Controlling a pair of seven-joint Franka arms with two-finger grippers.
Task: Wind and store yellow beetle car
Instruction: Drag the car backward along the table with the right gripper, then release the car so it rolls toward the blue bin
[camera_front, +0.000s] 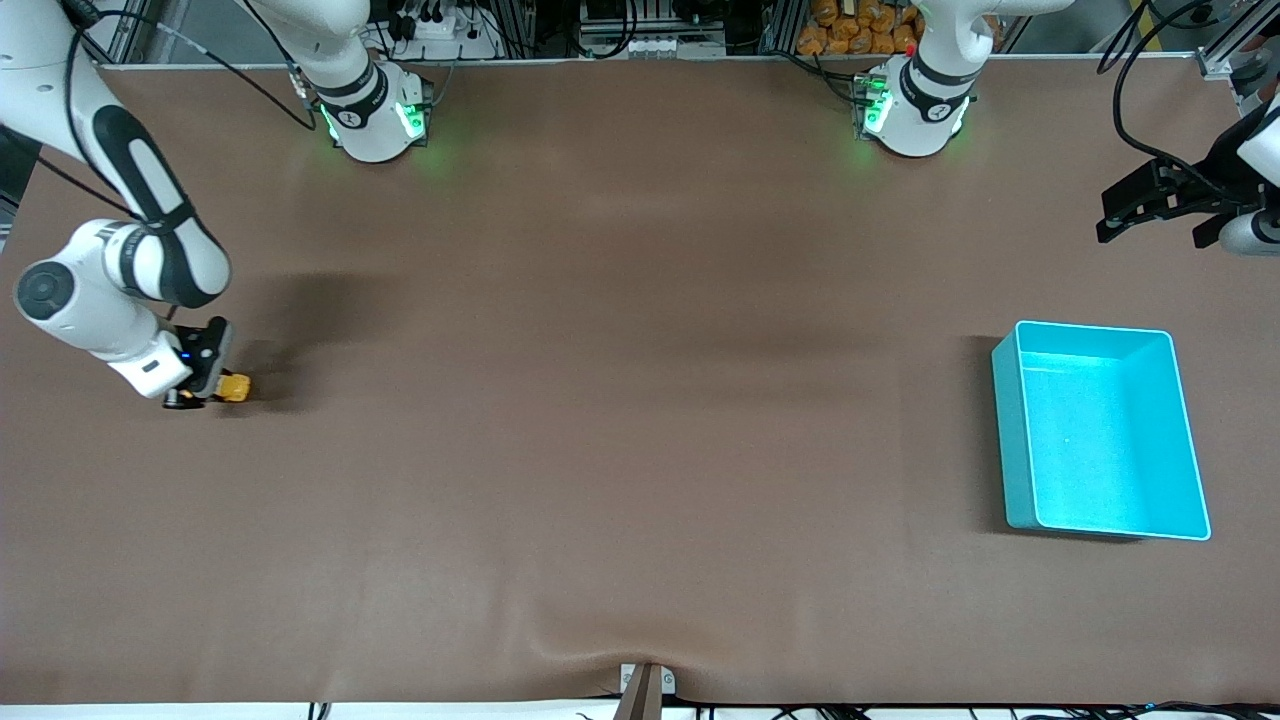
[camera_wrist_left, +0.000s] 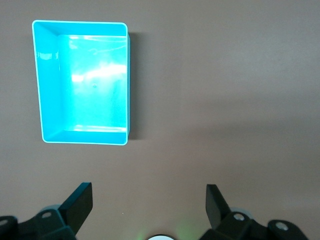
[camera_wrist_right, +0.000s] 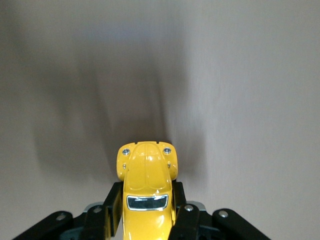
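Teal bin (camera_front: 1100, 432) near table edge, left gripper (camera_front: 1140, 205) jaws open above; right gripper (camera_front: 200, 385) jaws clamped on yellow beetle car (camera_front: 234, 387).

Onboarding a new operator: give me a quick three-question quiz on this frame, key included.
1. True or false: the right gripper is shut on the yellow beetle car.
2. How does the left gripper stand? A) shut on the car B) open and holding nothing C) inside the bin
3. Fill in: the teal bin sits toward the ____ arm's end of the table.

Key
1. True; its fingers clamp the car's sides, low at the table toward the right arm's end.
2. B; it waits up in the air near the table edge at the left arm's end.
3. left; nothing shows inside it.
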